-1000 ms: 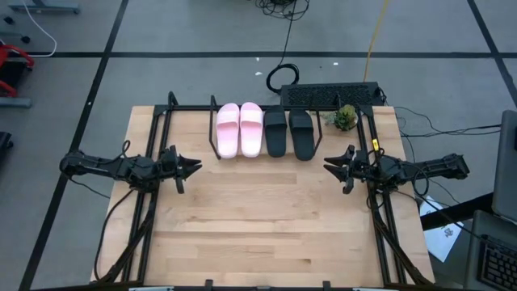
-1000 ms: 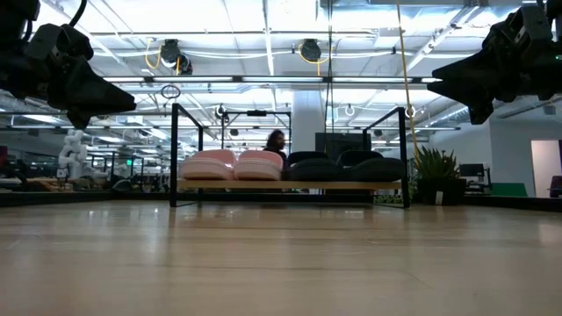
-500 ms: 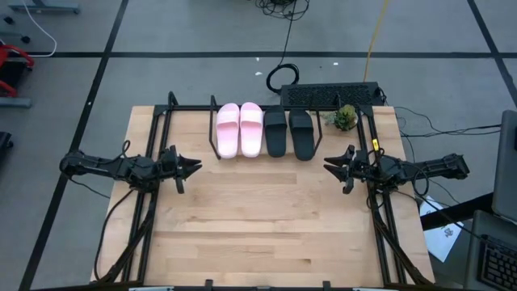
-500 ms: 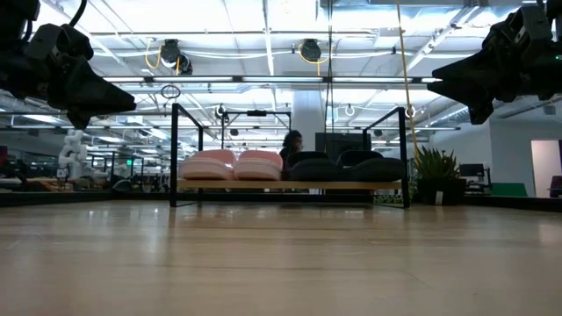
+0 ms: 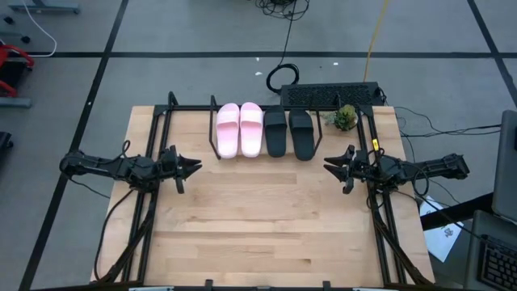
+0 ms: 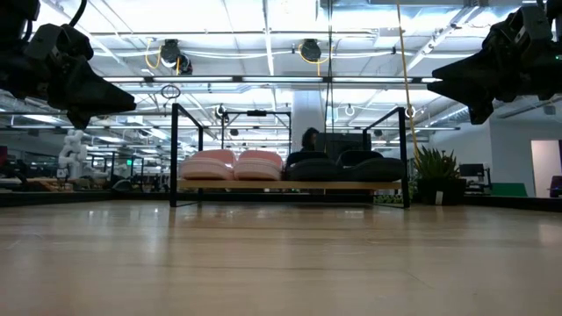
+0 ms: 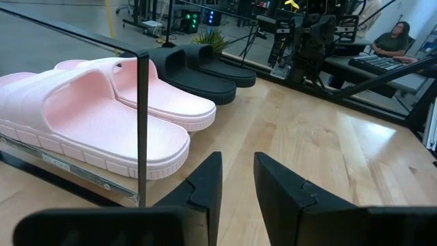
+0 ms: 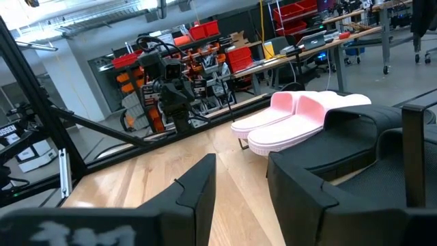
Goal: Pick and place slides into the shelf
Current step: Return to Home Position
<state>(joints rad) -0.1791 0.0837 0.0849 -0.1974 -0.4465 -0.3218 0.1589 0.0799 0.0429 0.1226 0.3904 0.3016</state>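
Four slides (image 5: 251,129) line the shelf (image 6: 228,185). My left pincer (image 5: 198,167) and right pincer (image 5: 326,167) hover parted, empty; I judge only homing remains.

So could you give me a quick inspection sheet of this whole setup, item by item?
Surface: wooden table, pale boards.
Job's things: two pink slides and two black slides side by side on the shelf.
Clutter: small potted plant beside the shelf.
Grippers: left gripper and right gripper open, empty, over the table's sides.
Cables: yellow cable behind the table; coiled black cable on the floor.
Surroundings: a person beyond the shelf.
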